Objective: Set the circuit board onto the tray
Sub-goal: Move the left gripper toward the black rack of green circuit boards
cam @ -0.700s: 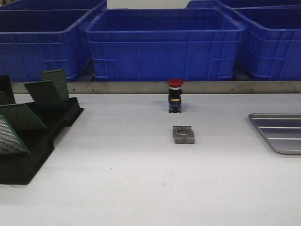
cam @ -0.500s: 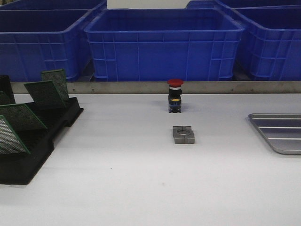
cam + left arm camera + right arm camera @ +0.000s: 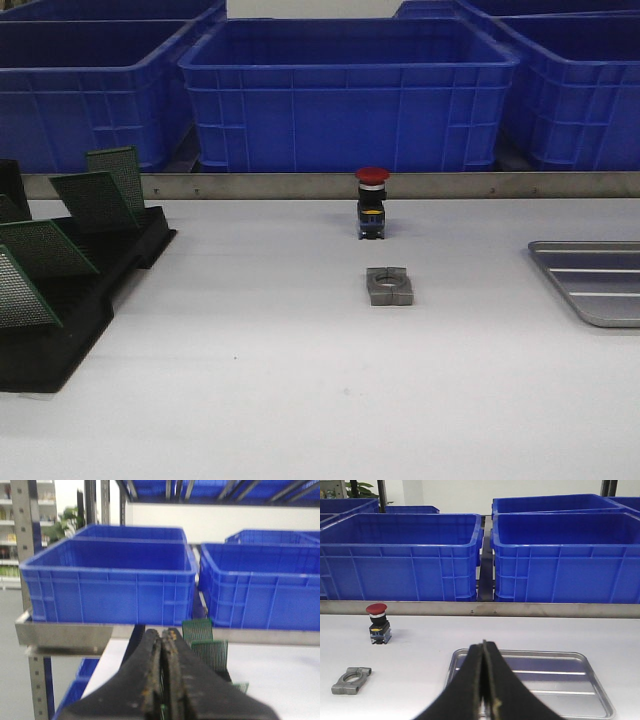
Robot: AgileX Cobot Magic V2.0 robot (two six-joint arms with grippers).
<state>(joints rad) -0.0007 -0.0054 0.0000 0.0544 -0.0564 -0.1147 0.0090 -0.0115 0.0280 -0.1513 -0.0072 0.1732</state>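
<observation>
Both my pincers are pressed together on nothing — left pincer (image 3: 162,670) near the boards (image 3: 205,642), right pincer (image 3: 483,677) in front of the tray (image 3: 560,658).

A white table (image 3: 250,380) is stretching out under even light. Behind it, large blue bins (image 3: 348,95) are sitting in a row on a metal shelf (image 3: 300,185). A pale wall (image 3: 470,492) is showing beyond them.
</observation>
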